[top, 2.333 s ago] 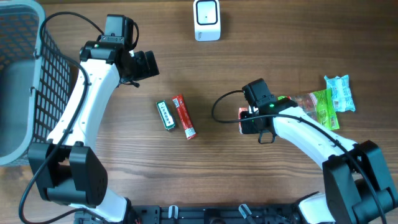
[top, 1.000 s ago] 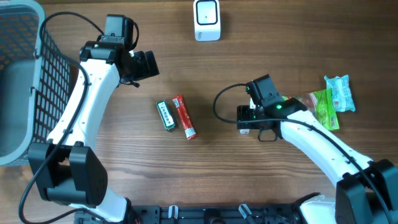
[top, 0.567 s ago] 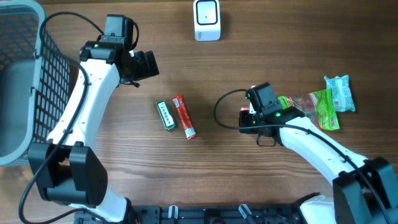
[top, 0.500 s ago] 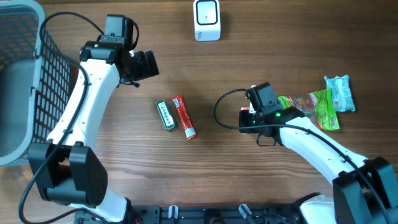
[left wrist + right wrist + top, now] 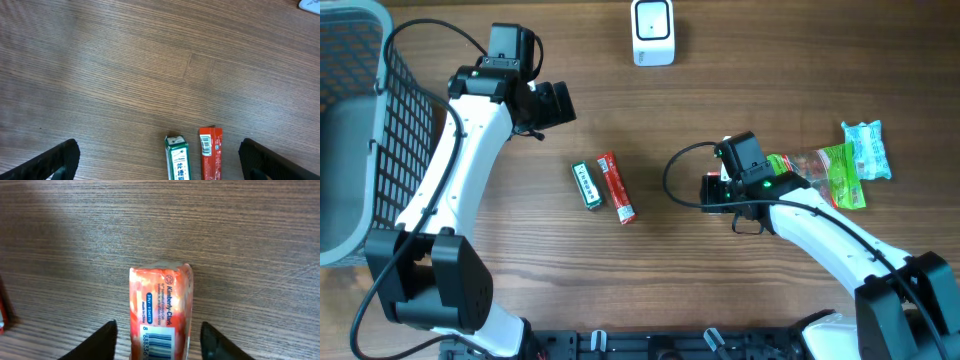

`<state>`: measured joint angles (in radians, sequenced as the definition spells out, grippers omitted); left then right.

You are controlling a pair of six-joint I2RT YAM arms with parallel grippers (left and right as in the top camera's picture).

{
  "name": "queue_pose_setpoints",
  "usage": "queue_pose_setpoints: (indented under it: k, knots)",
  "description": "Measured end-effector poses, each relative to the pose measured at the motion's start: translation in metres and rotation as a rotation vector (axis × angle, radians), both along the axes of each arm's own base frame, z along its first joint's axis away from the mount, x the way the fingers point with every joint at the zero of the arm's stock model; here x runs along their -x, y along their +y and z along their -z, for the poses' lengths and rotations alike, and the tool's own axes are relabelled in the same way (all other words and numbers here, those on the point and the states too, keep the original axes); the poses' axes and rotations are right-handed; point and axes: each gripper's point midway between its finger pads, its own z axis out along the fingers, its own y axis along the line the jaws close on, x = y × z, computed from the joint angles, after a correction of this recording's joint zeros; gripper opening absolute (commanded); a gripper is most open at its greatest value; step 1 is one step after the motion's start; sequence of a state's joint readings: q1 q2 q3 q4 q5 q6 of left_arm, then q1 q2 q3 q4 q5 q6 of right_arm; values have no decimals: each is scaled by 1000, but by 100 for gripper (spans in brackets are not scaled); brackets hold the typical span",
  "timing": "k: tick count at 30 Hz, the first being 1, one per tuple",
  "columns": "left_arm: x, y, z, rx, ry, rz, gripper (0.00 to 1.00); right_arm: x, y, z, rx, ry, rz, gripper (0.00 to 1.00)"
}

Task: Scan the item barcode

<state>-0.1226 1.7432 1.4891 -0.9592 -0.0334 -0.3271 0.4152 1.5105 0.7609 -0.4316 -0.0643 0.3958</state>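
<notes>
Half a second on, the right gripper (image 5: 157,329) has barely shifted, straddling the orange plastic-wrapped tissue pack (image 5: 160,300) unclamped; carrying it to the white box scanner (image 5: 652,32) likely remains. The left gripper (image 5: 159,145) gapes idle.

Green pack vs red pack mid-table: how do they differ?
The green pack is shorter; the red pack is longer. In the left wrist view the red pack shows a barcode, the green pack only lettering. Both lie flat, side by side.

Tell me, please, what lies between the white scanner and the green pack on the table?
Nothing: in the overhead view the stretch from the scanner to the green pack is bare wooden table.
</notes>
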Motion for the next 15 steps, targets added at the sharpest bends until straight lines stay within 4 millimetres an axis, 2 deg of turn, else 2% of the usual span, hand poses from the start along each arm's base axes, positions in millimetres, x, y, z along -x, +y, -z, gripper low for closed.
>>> queue_pose_setpoints:
  k: [4,11,13,15]
  knots:
    - [0,0,0,0,0,0,100,0,0,0,1,0,-1,63]
    - [0,0,0,0,0,0,100,6,-2,0,20,28,-18,66]
    - [0,0,0,0,0,0,100,6,-1,-7,21,35,-26,67]
    - [0,0,0,0,0,0,100,0,1,-24,13,14,-37,67]
